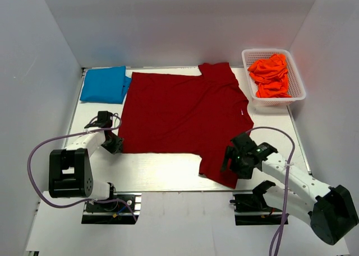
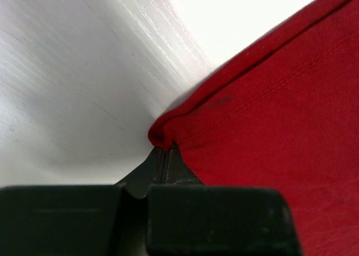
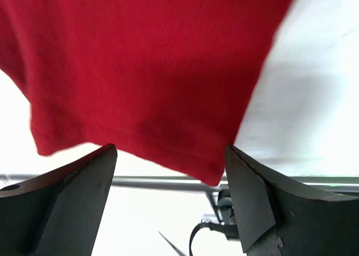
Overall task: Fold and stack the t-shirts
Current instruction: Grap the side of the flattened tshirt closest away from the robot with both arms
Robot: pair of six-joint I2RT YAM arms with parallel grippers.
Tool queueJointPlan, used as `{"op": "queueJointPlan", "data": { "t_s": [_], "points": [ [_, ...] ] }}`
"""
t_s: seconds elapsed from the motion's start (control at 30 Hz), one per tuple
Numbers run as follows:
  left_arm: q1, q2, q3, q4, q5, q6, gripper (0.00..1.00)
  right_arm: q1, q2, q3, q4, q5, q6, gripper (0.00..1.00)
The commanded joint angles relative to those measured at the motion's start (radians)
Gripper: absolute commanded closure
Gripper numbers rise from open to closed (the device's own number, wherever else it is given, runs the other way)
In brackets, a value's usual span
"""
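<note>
Pinched shut on the near left hem corner of the dark red t-shirt [image 1: 179,113], the left gripper [image 2: 162,158] holds only a small bunched nub of cloth. The right gripper [image 3: 169,155] stands wide open, its jaws either side of the near sleeve [image 1: 219,169] and gripping nothing.

That shirt lies spread flat on the table [image 1: 157,175]. Its long axis runs left to right, with the hem at the left and the collar, marked by a white neck tag [image 1: 245,111], pointing right. One sleeve reaches far, the other near.

The left bite looks shallow, so a pull could let the corner slide out, or lift one layer only and open the hem. On the right, the sleeve tip lies close to the table's near edge. Closing too far out would catch little or no fabric, and a one-sided lift would skew the fold.

A folded blue t-shirt [image 1: 104,84] rests at the far left, touching the red hem. Orange t-shirts [image 1: 270,75] sit heaped in a white basket [image 1: 297,93] at the far right.
</note>
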Motion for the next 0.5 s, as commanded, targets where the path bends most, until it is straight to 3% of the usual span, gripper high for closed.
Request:
{"op": "queueJointPlan", "data": {
  "t_s": [0.0, 0.3, 0.37, 0.4, 0.43, 0.47],
  "points": [
    [0.001, 0.001, -0.026, 0.017, -0.011, -0.016, 1.0, 0.056, 0.02, -0.019, -0.005, -0.095, 0.051, 0.18],
    [0.001, 0.01, 0.023, -0.012, -0.011, -0.026, 1.0, 0.164, 0.218, -0.051, 0.07, 0.003, 0.135, 0.22],
    [0.001, 0.01, 0.039, -0.035, 0.003, -0.026, 1.0, 0.168, 0.276, -0.026, 0.058, 0.02, 0.151, 0.31],
    [0.001, 0.019, 0.049, -0.035, 0.003, -0.026, 1.0, 0.173, 0.287, -0.019, 0.055, 0.02, 0.146, 0.41],
    [0.001, 0.019, 0.05, -0.035, 0.003, -0.026, 1.0, 0.177, 0.293, -0.013, 0.047, 0.036, 0.152, 0.98],
    [0.001, 0.019, 0.06, -0.045, 0.003, -0.026, 1.0, 0.177, 0.295, 0.005, 0.023, 0.055, 0.158, 1.0]
  ]
}}
